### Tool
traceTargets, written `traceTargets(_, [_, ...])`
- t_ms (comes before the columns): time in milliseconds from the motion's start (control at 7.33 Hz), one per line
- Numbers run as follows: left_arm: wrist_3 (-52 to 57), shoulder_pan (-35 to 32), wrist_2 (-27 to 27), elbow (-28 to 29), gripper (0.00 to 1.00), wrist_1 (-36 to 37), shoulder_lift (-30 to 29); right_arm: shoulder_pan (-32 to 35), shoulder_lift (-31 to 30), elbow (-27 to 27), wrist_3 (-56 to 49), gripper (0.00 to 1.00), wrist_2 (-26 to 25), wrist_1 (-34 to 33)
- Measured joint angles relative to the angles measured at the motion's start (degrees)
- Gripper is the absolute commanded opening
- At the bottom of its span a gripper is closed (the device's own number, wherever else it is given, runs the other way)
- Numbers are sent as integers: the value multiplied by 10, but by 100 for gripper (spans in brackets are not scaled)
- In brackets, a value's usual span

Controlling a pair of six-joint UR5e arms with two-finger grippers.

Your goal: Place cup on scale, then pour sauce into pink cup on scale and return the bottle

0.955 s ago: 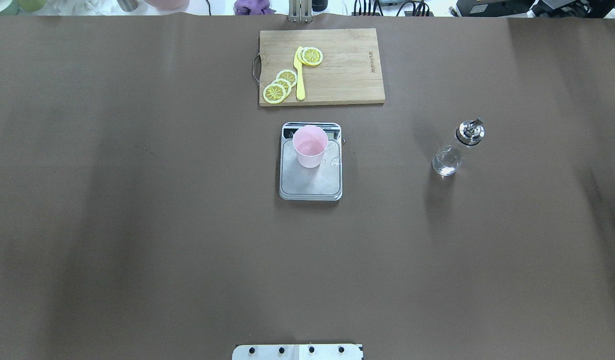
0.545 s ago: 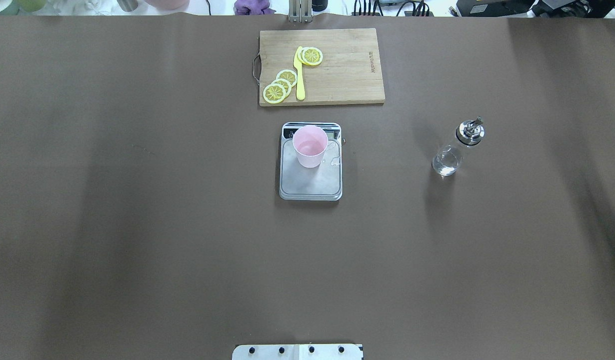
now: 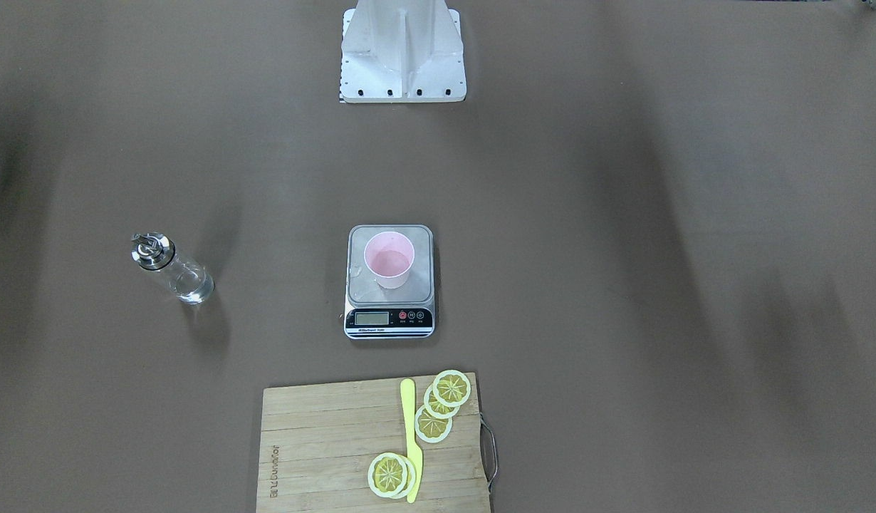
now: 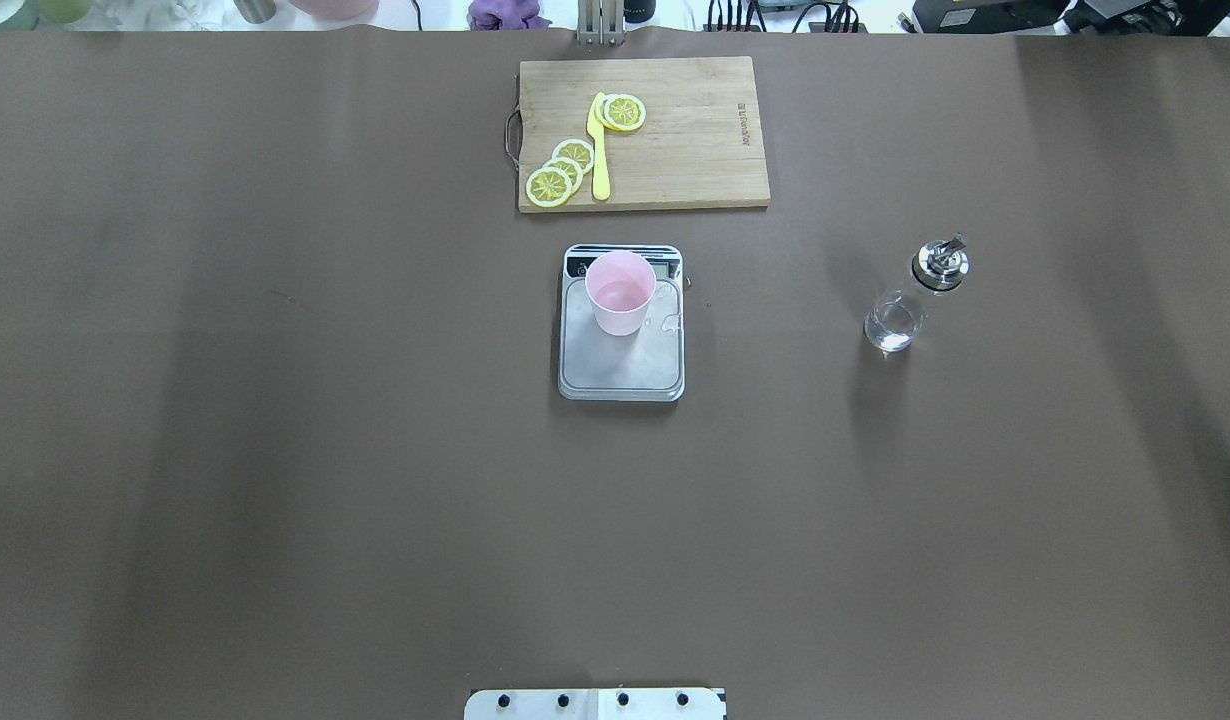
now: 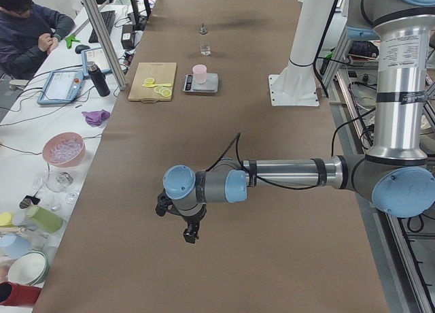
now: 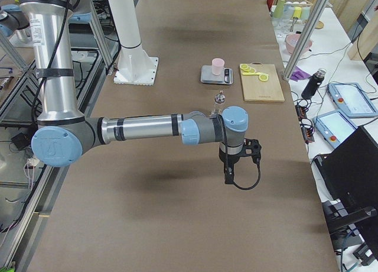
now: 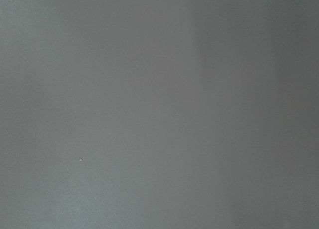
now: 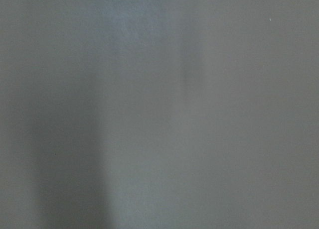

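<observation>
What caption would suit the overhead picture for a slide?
Pink cup on the scale, glass bottle standing apart, cutting board with lemon slices beyond.

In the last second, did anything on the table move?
Nothing visibly changed. The cup stays on the scale, and the bottle stays standing by itself on the robot's right. Nothing was taken hold of or let go.
</observation>
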Motion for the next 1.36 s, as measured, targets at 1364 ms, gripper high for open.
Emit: traceTargets(1364, [2, 0, 5, -10, 99, -1, -3, 1, -57, 18, -8, 100, -8, 7])
